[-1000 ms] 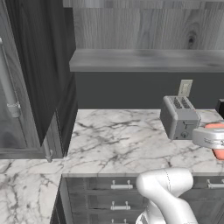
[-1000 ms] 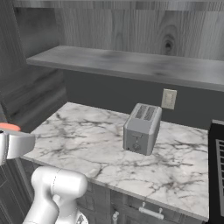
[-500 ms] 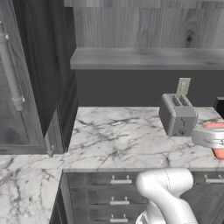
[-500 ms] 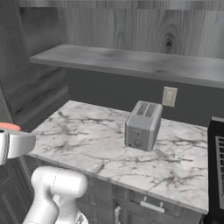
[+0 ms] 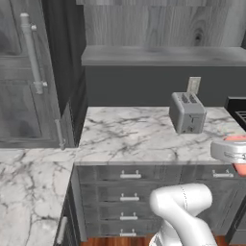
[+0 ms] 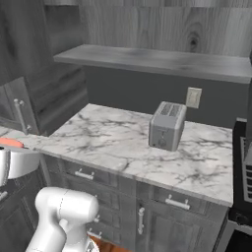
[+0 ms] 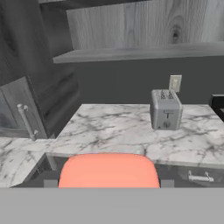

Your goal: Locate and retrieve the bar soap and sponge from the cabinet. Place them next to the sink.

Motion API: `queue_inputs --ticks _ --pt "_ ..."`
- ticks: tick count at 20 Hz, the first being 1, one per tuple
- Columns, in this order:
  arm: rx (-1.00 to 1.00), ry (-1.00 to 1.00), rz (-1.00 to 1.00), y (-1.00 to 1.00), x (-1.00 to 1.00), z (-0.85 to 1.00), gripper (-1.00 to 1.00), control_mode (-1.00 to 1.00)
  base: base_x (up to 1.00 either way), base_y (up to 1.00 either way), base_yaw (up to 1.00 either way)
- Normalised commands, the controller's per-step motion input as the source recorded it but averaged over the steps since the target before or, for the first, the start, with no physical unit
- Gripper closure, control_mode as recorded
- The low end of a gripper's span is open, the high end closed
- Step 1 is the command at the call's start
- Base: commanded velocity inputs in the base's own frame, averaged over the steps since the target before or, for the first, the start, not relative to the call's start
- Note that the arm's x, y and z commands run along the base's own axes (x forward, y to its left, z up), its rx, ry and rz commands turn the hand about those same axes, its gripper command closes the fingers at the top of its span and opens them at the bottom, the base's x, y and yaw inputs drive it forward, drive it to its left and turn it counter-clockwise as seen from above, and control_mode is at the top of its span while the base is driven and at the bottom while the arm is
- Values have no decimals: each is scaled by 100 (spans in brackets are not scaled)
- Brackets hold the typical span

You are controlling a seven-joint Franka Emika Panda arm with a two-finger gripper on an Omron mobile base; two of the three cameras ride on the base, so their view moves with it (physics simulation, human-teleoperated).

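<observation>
We see the cabinet (image 6: 162,59) above the marble tabletop (image 5: 139,137) where a toaster (image 5: 187,113) stands — and, nearest us, the bar soap (image 7: 108,170) pinched in the jaws, off the tabletop's front edge.

toaster (image 5: 187,112) alone on open counter (image 5: 129,134)

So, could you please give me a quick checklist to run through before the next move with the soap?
1. Soap sits between the fingers in the hand view: ok.
2. Jaws firmly closed on it: cannot tell, fingertips hidden.
3. Sink in sight for the drop: not ok.
4. Toaster stands apart from the soap's path: ok.
5. Marble counter bare around the toaster: ok.
6. Sponge located: not ok, none seen on the cabinet shelf.
</observation>
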Motion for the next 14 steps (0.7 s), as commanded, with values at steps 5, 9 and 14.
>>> queue_inputs --ticks 5,9,14 --pt "0 0 0 0 0 0 100 100 -62 -6 0" --pt "0 0 0 0 0 0 100 100 -37 0 0" --pt "0 0 0 0 0 0 100 100 -37 8 6"
